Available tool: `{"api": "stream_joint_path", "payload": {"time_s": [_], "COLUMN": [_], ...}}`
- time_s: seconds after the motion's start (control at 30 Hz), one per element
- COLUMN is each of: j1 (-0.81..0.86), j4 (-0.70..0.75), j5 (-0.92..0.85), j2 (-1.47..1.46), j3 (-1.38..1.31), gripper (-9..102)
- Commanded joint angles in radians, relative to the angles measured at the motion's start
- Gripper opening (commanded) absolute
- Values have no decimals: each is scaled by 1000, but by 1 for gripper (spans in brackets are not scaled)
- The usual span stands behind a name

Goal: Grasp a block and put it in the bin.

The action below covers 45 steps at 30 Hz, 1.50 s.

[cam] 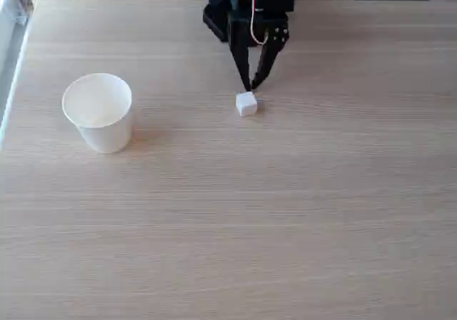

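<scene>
My pincer (250,86) hangs tip-down over the far middle of the tabletop (285,213), two dark fingers narrowing to a near-point, the tips drawn almost together with only a sliver between them and nothing held. They're sitting right at the far upper edge of the block (246,104), the little white cube, and from the fixed view I can't say whether they're touching it or just hovering behind it. What I can say: the cube isn't between my fingers, it lies free on the wood just in front of the tips, turned slightly so a corner faces the camera. That tells me I'm at the approach, lining up, and I reckon I'll need to spread the fingers wide enough to straddle it before I move in, since they're nearly shut now. A nudge could skate it away on this smooth surface. Out to the left in this view, well apart from the cube, stands the bin (98,111), a white paper cup, upright, mouth open, ready for a drop from above. Nothing in it yet.
</scene>
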Motion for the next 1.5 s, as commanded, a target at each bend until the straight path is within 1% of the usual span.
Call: {"api": "stream_joint_path", "payload": {"time_s": [0.0, 0.1, 0.27, 0.43, 0.63, 0.8, 1.07, 1.47], "j1": [0, 6, 60, 103, 189, 239, 202, 196], "j4": [5, 9, -34, -61, -71, -132, -235, -321], "j5": [-9, -48, -92, -156, -247, -287, -302, -330], "j2": [5, 3, -14, -77, -192, -282, -431, -552], "j3": [14, 12, -8, -48, -124, -187, -253, -270], "gripper": [0, 0, 18, 23, 25, 26, 27, 27]}}
